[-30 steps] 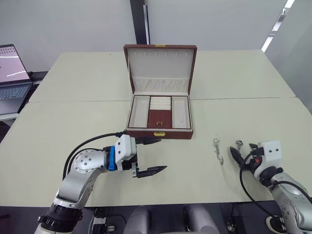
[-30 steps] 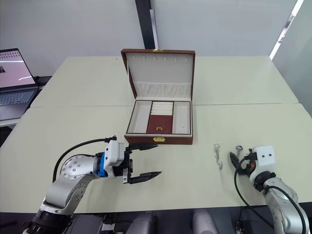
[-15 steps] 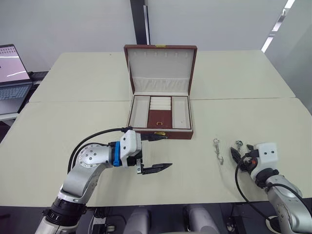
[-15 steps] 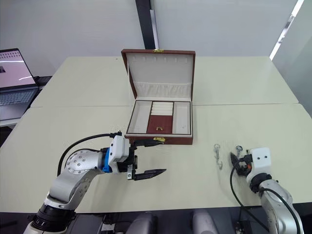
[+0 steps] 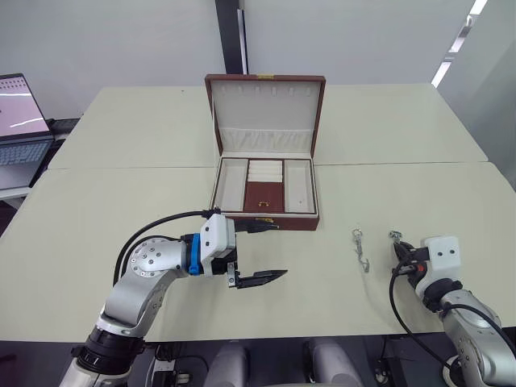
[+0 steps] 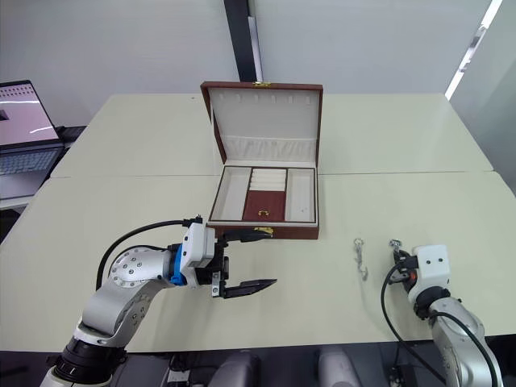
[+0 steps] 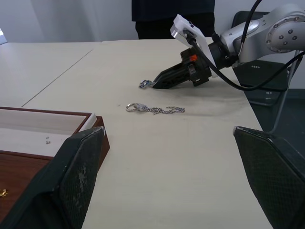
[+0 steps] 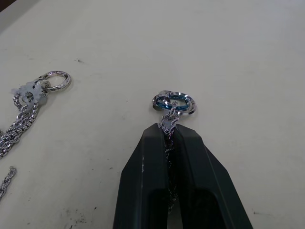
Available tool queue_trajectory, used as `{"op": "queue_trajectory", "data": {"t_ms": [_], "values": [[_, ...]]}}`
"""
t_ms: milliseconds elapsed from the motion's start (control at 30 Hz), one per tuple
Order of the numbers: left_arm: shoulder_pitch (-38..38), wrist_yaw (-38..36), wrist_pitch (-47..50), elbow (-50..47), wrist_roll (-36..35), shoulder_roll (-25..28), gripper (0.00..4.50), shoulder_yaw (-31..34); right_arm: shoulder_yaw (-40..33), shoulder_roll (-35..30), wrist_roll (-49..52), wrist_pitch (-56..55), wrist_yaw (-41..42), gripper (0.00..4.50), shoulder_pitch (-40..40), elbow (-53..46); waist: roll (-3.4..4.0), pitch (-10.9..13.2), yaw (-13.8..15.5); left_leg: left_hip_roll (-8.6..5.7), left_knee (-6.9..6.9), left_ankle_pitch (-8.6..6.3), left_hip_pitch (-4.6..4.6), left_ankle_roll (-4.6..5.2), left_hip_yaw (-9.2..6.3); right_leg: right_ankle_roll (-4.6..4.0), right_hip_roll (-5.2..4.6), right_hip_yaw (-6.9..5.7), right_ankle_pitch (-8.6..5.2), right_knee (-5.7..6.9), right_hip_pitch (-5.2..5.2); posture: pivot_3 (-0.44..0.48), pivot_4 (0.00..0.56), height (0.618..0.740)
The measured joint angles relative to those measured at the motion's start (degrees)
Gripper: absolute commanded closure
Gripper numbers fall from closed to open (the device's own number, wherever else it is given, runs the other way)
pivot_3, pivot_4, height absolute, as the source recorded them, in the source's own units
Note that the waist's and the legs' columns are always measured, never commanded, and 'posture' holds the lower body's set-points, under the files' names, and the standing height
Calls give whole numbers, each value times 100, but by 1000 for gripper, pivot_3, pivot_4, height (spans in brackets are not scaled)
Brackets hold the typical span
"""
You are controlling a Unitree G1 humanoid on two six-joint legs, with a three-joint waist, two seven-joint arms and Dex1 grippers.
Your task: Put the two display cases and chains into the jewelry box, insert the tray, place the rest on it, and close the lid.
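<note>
On the table at the near right, one chain [image 8: 174, 106] is pinched by only a few links in the closed right gripper [image 8: 170, 136], its ring poking out; it could slip during lifting. The second chain [image 5: 359, 248] lies just to its left, and the tray-fitted jewelry box [image 5: 264, 221] stands open; the left gripper [image 5: 262, 253] hovers open.

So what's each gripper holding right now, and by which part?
Right gripper pinches a chain by its links just behind the ring. Left gripper is open, holding nothing.

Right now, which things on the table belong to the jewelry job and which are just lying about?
Job: jewelry box, its open lid, the tray inside, loose chain, second chain gripped by the right end effector.
Lying about: laptop.
</note>
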Motion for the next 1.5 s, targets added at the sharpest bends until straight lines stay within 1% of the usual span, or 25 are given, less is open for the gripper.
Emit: {"op": "queue_trajectory", "data": {"t_ms": [300, 400, 533, 667, 833, 967, 1100, 1300, 1500], "values": [[102, 13, -285, 235, 43, -58, 0, 22, -10, -39, 250, 5, 340, 4496, -100, -8, 1, 0, -1, 0, 0, 0, 0, 0, 1, 0, 0, 2, 0, 0, -1, 0, 150, 740], [186, 150, -352, 280, 42, -82, 0, 149, -19, -331, 512, 124, 675, 4496, -337, -177, 1, 1, -6, 0, 0, 0, 0, 0, -1, 0, 0, 1, 0, 1, -1, 0, 150, 740], [420, 393, -342, 263, 13, -82, 0, 400, -26, -744, 982, 422, 1154, 4496, -876, -383, 0, 1, -2, 1, 0, 0, -1, 0, -3, 0, 1, -2, 0, 0, -1, 0, 150, 740], [720, 745, -199, 103, -62, -81, 0, 713, 119, -1072, 1359, 822, 1494, 4496, -1648, -376, 0, 2, -7, 1, 1, 0, -1, 0, -1, 0, 0, 0, 0, 0, -1, 0, 150, 740], [1044, 1175, -91, -182, -134, -85, 0, 1067, 582, -1139, 1520, 1121, 1845, 4496, -2735, -40, -1, 2, -9, 1, 0, 0, -2, 0, -3, 0, 0, -2, 0, -1, -3, 0, 150, 740], [1365, 1552, 3, -362, -179, -128, 0, 1345, 1062, -930, 1565, 1182, 2095, 4496, -3712, 481, -1, 2, -10, 3, 1, 0, -3, 0, -2, 0, 0, -3, 0, 0, -5, 0, 150, 740], [1718, 1881, 11, -589, -203, -264, 0, 1536, 1537, -564, 1469, 1148, 2284, 4496, -4478, 1094, -1, 2, -3, 1, 1, 0, -5, 0, -2, 0, -3, -2, 1, -1, -7, 0, 150, 740], [2264, 2376, -7, -824, -196, -541, 0, 1817, 2147, 25, 1159, 882, 2649, 4496, -5414, 2004, -1, 2, -6, 3, 1, 0, -6, 0, -3, -1, -3, -4, 1, 2, -12, 0, 150, 740], [2593, 2740, -76, -975, -156, -725, 0, 2058, 2394, 426, 877, 549, 2884, 4496, -5913, 2729, -1, 2, 0, 0, 0, 0, -9, 0, -3, -1, -8, -5, 1, 1, -15, 0, 150, 740]]}}
